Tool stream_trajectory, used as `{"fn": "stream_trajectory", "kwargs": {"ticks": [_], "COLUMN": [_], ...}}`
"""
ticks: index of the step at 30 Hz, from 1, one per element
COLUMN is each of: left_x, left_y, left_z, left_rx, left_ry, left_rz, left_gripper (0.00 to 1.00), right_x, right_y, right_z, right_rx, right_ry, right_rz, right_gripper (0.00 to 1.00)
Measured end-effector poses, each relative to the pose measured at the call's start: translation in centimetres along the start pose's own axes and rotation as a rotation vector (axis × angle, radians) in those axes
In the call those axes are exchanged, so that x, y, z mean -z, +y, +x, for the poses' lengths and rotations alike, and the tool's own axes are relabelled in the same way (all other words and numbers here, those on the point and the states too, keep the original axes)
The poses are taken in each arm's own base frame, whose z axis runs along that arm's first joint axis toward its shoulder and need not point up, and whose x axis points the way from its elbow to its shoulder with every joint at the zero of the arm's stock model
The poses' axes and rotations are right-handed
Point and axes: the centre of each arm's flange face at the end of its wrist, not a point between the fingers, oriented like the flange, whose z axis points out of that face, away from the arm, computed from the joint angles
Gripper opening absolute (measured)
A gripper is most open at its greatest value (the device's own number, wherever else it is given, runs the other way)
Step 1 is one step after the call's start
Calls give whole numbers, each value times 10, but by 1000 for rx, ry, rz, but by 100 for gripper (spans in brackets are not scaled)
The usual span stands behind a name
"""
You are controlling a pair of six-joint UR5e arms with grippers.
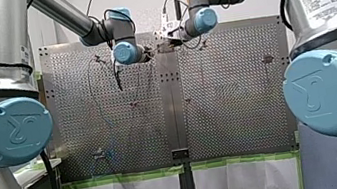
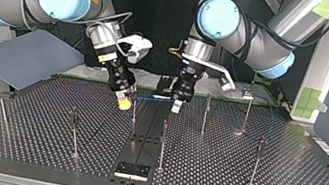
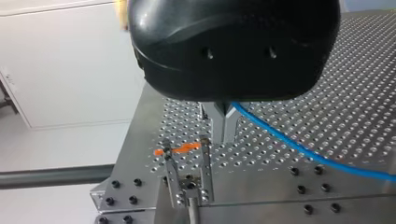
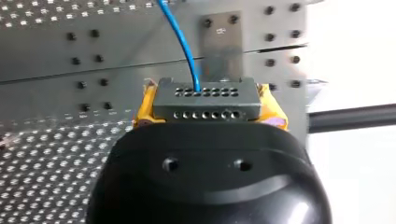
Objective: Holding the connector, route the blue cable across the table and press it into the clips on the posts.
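At the far middle of the table, in the top view, my right gripper (image 2: 124, 101) with yellow pads and my left gripper (image 2: 178, 104) with metal fingers hang side by side. A short stretch of blue cable (image 2: 153, 99) runs taut between them. In the right wrist view my right gripper (image 4: 208, 109) is shut on a grey connector (image 4: 208, 95), and the blue cable (image 4: 180, 42) leaves its top. My left gripper (image 3: 224, 137) is shut on the blue cable (image 3: 303, 151), which trails away beside it. A post with an orange clip (image 3: 182, 149) stands just ahead of the left fingers.
Several thin posts stand on the perforated table (image 2: 289, 184), among them one under the cable (image 2: 134, 110), one nearer the middle (image 2: 162, 143) and one further along (image 2: 206, 112). A black plate (image 2: 132, 169) sits at the table's near edge in the top view.
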Motion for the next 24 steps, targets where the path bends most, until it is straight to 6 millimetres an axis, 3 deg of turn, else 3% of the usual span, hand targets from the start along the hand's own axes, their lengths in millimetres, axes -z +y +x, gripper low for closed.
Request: {"fn": "stream_trajectory", "kwargs": {"ticks": [6,18,24], "left_x": [-3,-24,-39], "left_y": [12,31,25], "left_z": [2,-13,-10], "left_rx": [33,72,70], "left_ry": [15,-2,15], "left_rz": [-41,-105,-66], "left_gripper": [0,0,0], "right_x": [9,-17,-24], "right_y": [-5,16,26], "right_z": [23,-16,-13], "right_rx": [4,5,1], "right_ry": [35,-21,-10], "right_rz": [37,44,55], "right_gripper": [0,0,0]}}
